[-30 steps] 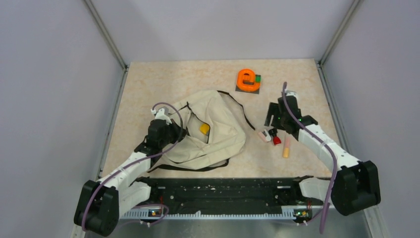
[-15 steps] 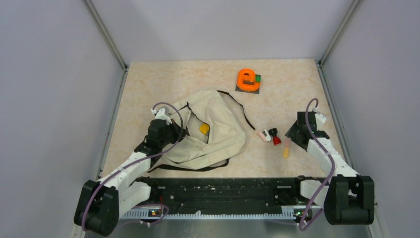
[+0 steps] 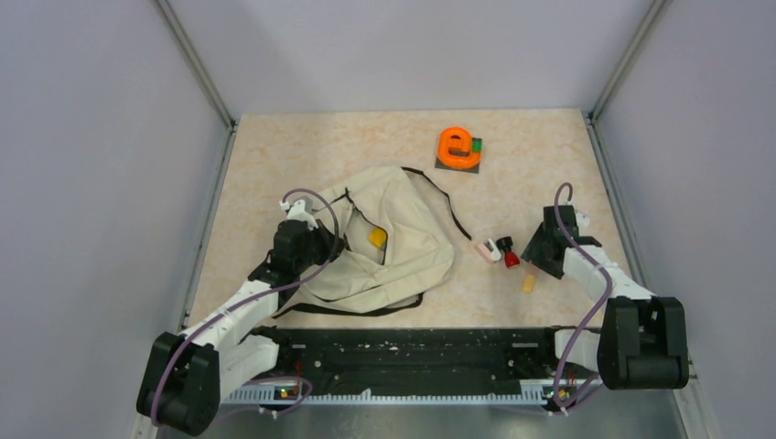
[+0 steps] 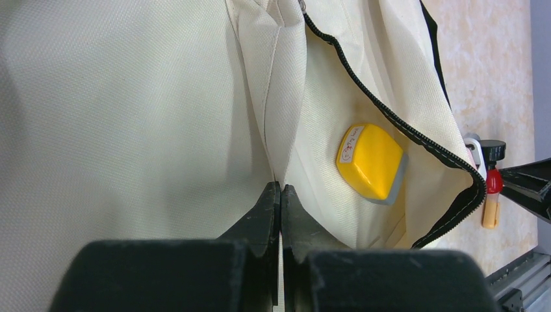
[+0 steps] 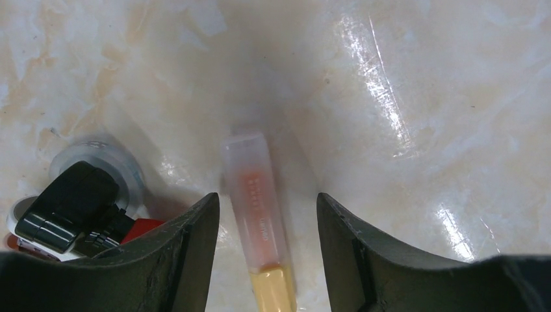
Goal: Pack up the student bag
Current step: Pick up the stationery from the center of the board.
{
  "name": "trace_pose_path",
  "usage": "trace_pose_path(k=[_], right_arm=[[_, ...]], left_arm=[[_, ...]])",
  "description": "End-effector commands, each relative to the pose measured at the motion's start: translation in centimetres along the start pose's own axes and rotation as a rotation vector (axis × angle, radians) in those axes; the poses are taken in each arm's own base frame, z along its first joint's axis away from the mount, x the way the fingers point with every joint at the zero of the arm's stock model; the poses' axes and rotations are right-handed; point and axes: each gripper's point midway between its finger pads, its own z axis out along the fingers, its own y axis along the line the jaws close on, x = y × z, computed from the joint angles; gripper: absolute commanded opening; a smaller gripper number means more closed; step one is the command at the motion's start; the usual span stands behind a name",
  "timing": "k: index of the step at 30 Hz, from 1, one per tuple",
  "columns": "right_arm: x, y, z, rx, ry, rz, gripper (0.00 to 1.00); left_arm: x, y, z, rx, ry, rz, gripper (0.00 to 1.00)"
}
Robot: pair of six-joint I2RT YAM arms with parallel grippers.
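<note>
The right gripper (image 5: pixel 266 201) has its jaws apart, one finger on either side of a tube (image 5: pixel 255 224). The tube lies flat on the table (image 5: pixel 422 97), its long axis running from 12 to 6 in the wrist view and leaning slightly toward 11. The yellowish cap sits at the 6 end, nearest the palm. That puts the narrow width across the jaws, so closing them should catch it squarely. A cluster of small items (image 5: pixel 71 201), black-capped and red, lies just beside the tube at 9, close to the left finger, and might be nudged.

The left gripper (image 4: pixel 281 190) is clamped on a fold of the bag (image 4: pixel 130 97) beside the zipper, holding the mouth open. A yellow block (image 4: pixel 371 161) already sits inside.

In the top view, the bag (image 3: pixel 393 247) lies well apart from the right gripper at 9, its opening facing up. The right arm is much the nearer to the tube.
</note>
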Motion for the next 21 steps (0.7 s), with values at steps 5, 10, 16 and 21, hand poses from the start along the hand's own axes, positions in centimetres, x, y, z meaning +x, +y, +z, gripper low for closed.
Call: trace_pose_path(k=[5,10,16,21], right_arm=[[-1.0,1.0,0.3,-0.015,0.007,-0.054,0.54],[-0.6,1.4,0.4,-0.034,0.018,-0.065,0.40],[-0.5,1.8,0.5,-0.057,0.025,-0.070,0.21],[-1.5,2.2,-0.7,-0.086,-0.011,-0.074,0.01]], left_arm=[[-1.1,-1.1,0.2,0.033,-0.015,0.009,0.00],[-1.1,-1.0,0.1,0.029,-0.014,0.010,0.00],[-1.1,-1.1,0.1,0.030,-0.014,0.010,0.00],[-1.2,-1.1,0.0,0.031,-0.018,0.012,0.00]])
